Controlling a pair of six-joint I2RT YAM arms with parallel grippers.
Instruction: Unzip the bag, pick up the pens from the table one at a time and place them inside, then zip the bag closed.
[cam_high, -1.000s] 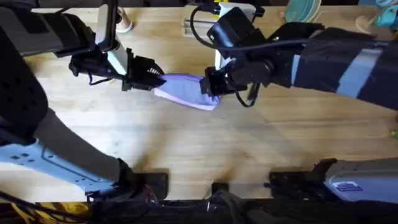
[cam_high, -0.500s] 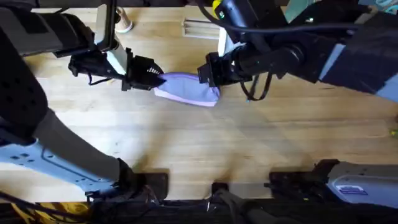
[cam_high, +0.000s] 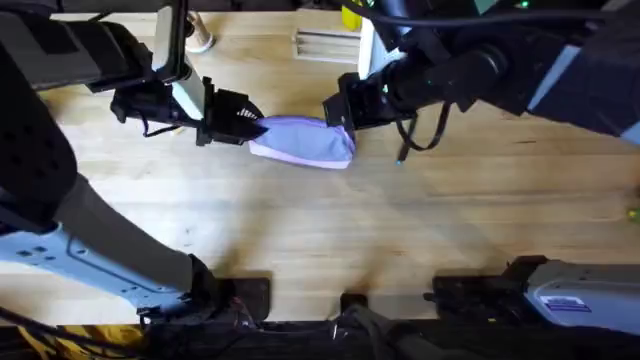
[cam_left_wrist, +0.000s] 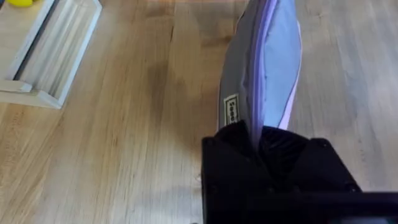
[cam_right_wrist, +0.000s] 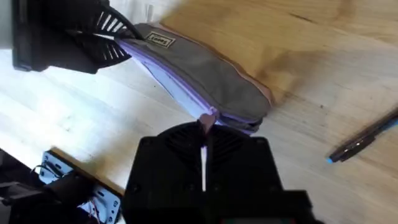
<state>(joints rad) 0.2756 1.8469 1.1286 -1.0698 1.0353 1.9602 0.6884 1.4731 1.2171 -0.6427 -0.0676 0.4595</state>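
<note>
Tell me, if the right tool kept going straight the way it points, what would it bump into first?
Probably the bag itself: the right tool already pinches its near end, likely the zipper pull. Beyond the bag sits the left tool, holding the far end.

Unreadable tag (cam_left_wrist: 231, 112) on bag (cam_left_wrist: 267, 68)
</note>
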